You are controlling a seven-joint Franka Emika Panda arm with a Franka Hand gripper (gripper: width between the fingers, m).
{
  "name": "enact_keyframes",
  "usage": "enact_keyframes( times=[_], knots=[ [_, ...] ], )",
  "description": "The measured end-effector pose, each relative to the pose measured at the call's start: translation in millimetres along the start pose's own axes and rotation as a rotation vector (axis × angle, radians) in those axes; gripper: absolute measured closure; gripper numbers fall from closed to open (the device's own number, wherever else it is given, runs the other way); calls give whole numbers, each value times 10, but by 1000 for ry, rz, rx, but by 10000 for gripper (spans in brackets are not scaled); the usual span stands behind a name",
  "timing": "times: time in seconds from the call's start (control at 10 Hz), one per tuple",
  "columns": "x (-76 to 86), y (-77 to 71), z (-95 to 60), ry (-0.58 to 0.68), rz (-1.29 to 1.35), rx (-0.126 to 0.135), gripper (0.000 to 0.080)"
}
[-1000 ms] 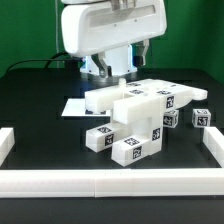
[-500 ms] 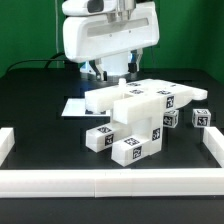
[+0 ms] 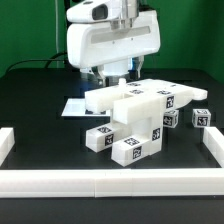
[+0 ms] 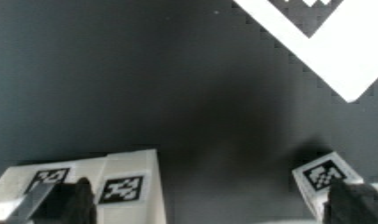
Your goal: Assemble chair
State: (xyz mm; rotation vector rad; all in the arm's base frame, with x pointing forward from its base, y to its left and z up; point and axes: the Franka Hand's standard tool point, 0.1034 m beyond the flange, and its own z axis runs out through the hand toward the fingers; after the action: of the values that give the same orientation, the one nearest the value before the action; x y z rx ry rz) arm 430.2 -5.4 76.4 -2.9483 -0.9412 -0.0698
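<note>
Hovering empty?
— Yes: my claw point(image 3: 116, 72) hangs, jaws apart, over the worktop's point(image 3: 40, 92) far side. The part-built chair point(image 3: 135, 112) stands mid-worktop, with loose cubes point(image 3: 203, 117) at the exterior view's right. Next, I reckon: move down to the chair.

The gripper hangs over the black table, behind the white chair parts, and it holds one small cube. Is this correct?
Not fully. The gripper holds nothing: in the wrist view its fingers stand wide apart with table and parts of white pieces between them. It does hang over the black table, behind the white chair parts.
</note>
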Motion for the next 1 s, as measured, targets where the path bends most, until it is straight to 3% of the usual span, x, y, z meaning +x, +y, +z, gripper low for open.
enact_keyframes(
  times=[0.2, 1.0],
  knots=[
    [51, 7, 121, -11, 0, -6, 151],
    [538, 299, 91, 22, 60, -27, 151]
  ],
)
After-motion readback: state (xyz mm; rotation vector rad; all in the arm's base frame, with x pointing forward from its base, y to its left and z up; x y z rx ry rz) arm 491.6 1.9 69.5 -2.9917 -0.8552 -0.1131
